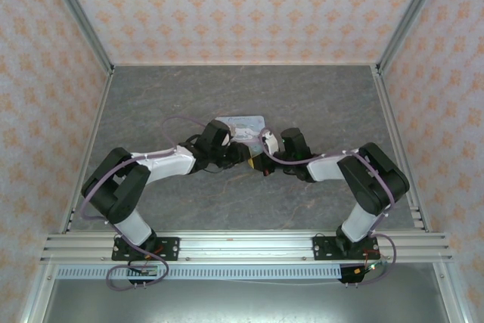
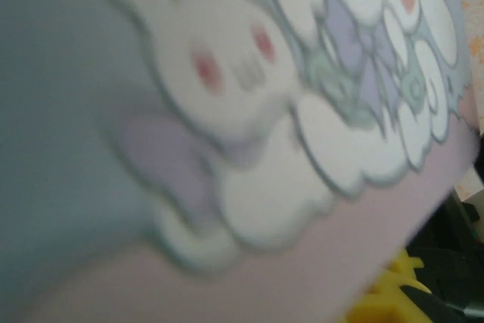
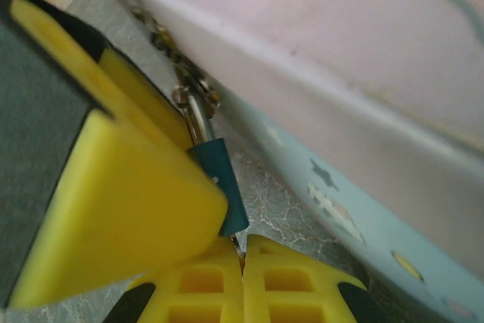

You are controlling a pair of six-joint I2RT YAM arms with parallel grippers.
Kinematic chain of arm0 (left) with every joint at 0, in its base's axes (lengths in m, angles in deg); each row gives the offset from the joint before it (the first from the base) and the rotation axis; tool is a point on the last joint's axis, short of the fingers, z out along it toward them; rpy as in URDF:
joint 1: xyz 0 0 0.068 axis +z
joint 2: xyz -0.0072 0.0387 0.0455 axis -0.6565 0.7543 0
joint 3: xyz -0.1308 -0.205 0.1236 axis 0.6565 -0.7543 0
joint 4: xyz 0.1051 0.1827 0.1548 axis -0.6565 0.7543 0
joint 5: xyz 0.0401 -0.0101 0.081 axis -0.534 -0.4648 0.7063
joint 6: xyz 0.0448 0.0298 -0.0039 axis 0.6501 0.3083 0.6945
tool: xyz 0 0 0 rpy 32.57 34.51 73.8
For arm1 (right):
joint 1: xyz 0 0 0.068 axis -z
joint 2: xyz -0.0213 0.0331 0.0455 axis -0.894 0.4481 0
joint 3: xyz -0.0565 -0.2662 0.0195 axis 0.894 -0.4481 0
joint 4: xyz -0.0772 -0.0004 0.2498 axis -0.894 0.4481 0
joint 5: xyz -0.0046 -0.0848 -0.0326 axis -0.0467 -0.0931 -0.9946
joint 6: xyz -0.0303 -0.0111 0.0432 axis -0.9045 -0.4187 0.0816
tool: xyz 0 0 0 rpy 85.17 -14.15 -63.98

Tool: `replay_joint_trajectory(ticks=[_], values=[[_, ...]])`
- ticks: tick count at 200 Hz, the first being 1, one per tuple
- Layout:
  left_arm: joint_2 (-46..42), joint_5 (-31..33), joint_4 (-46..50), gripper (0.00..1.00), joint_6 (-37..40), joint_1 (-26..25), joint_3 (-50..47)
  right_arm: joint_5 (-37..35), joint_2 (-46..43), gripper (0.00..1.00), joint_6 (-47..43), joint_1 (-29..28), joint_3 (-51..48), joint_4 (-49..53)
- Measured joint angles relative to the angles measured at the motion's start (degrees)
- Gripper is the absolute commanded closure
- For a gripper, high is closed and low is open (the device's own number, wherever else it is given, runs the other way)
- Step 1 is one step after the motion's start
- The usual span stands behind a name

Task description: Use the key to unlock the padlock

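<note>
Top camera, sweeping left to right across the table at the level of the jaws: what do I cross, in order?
left arm's elbow → left gripper → right gripper → right arm's elbow

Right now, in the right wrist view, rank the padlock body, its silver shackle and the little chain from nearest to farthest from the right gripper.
1. padlock: teal body, just above the right gripper.
2. silver shackle: higher up, against the tin.
3. chain: upper left, along the tin's lower edge.

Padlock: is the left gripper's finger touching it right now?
Touching. Right wrist view: the left gripper's yellow finger lies directly against the teal padlock, covering its side, with no gap between them.
</note>
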Motion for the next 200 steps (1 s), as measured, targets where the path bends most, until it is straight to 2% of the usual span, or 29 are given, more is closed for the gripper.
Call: replay_joint_trajectory(ticks=[55,93,114,129,160,200], values=[[-2.3,0.6,0.3,0.28,-0.2,-0.1,-1.3,-2.0,0.0,1.0,2.4,-1.0,-1.4,-3.3],[-12.2,0.6,1.7,0.18,0.0,1.0,-5.0,-2.8,0.0,1.0,4.5,-1.7,-1.4,-4.9],[-17.1,0.7,0.8,0.18,-1.2,3.3,-8.2,-3.1,-0.1,1.0,6.6,-2.3,-1.4,-5.2],[-18.5,1.1,-0.5,0.21,-2.6,4.5,-10.4,-3.3,-0.6,1.0,8.8,-2.9,-1.4,-5.2],[-17.4,1.1,-3.9,0.33,-6.4,4.4,-12.6,-3.7,-2.5,1.0,14.8,-4.1,-0.6,-4.9],[-13.5,0.1,-9.2,0.42,-9.4,4.4,-12.7,-4.1,-4.8,1.0,22.9,-5.0,-0.1,-4.1]])
